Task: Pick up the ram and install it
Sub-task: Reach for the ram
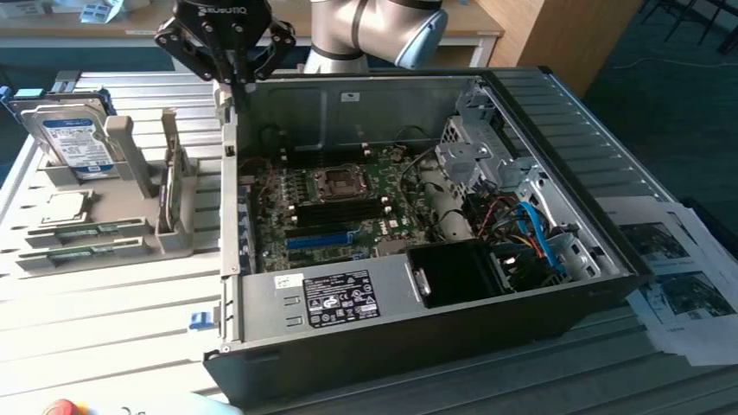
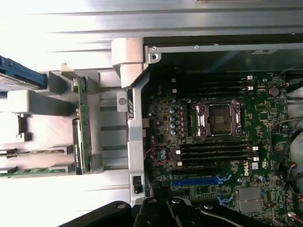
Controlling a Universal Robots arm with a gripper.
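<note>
A ribbed pale table (image 1: 104, 337) carries an open computer case (image 1: 461, 333) on its side, a grey parts holder (image 1: 173, 240) just beside it (toward the exterior view's left) and printed sheets (image 1: 680, 285) at the exterior view's right.

The end effector (image 1: 235, 79) and the arm (image 1: 375, 30) are cut off by the exterior view's top edge. The lower part of the hard drive (image 1: 72, 138) is hidden behind the holder (image 1: 116, 229). The ram (image 2: 85, 109) stands edge-on, so its chips cannot be made out. The papers (image 1: 680, 285) run off the exterior view's right edge. Print on the label (image 1: 334, 298) is too small to read.
</note>
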